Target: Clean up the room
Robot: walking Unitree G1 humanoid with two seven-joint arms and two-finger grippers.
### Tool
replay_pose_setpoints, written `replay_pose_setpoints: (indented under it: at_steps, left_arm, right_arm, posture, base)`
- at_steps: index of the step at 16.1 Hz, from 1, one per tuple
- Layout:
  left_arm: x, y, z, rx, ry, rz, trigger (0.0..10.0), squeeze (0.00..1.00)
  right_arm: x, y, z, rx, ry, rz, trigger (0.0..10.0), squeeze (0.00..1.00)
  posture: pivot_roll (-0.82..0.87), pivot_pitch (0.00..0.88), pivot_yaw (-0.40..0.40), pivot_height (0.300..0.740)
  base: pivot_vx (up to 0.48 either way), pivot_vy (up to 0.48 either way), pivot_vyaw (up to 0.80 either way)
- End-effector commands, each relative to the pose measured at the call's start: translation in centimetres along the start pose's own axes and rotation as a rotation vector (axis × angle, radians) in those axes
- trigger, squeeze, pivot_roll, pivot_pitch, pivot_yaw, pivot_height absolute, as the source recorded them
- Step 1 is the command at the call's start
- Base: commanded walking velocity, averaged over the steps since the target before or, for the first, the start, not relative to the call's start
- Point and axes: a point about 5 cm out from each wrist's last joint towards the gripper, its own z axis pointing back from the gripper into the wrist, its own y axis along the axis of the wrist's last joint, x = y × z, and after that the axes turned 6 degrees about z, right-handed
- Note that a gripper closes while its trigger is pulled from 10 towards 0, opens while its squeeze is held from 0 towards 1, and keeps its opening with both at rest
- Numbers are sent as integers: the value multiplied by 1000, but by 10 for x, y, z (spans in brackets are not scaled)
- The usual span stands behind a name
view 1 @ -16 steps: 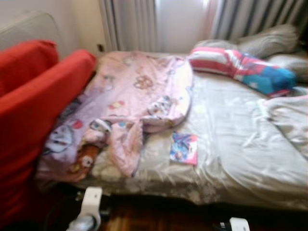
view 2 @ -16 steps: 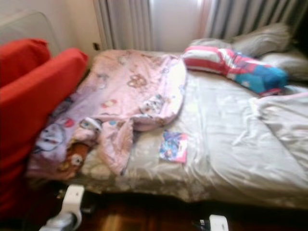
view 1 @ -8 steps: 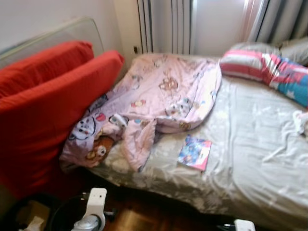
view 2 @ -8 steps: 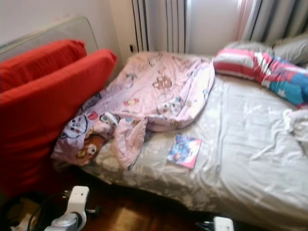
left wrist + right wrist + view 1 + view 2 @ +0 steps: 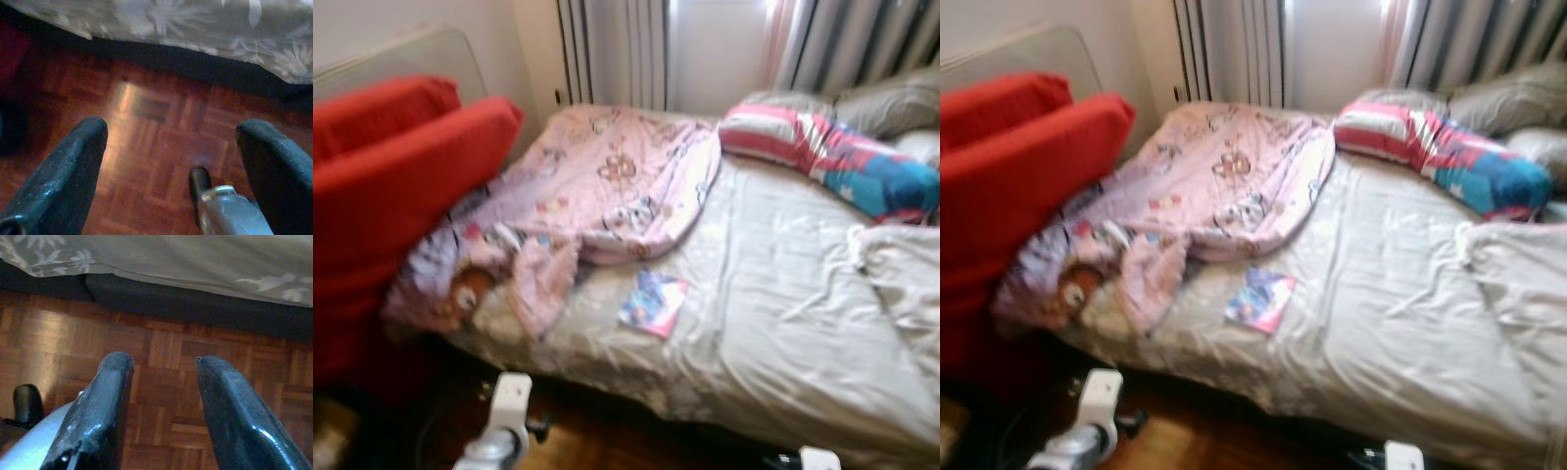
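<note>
Bedroom bed (image 5: 783,323) carries a rumpled pink blanket (image 5: 597,196) and a small book (image 5: 652,303) near its front edge, well above both empty grippers, left gripper (image 5: 171,161) spread wide, right gripper (image 5: 164,396) narrower, over parquet floor (image 5: 166,347).

Soft motion blur, bright window (image 5: 715,49) backlight

Striped curtains (image 5: 617,49), parquet floor (image 5: 161,352).

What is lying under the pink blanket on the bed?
The pink blanket lies crumpled on the grey sheet, its lower end hanging off the bed's edge beside the red cushions. Anything beneath its folds is covered. The small book lies beside it, uncovered.
</note>
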Motion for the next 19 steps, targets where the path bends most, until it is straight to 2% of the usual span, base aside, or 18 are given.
replay_pose_setpoints:
  at_steps: [1,19]
  left_arm:
    - [-4,-3,1,-15,14,-6,10000,0]
    - [-3,-2,0,-16,4,-26,10000,0]
  right_arm:
    - [-6,2,-1,6,13,-10,10000,0]
    - [-6,3,-1,7,14,-1,10000,0]
  posture:
    - [62,0,25,740]
    - [57,0,25,740]
  base:
    - [0,-319,0]
    - [0,-320,0]
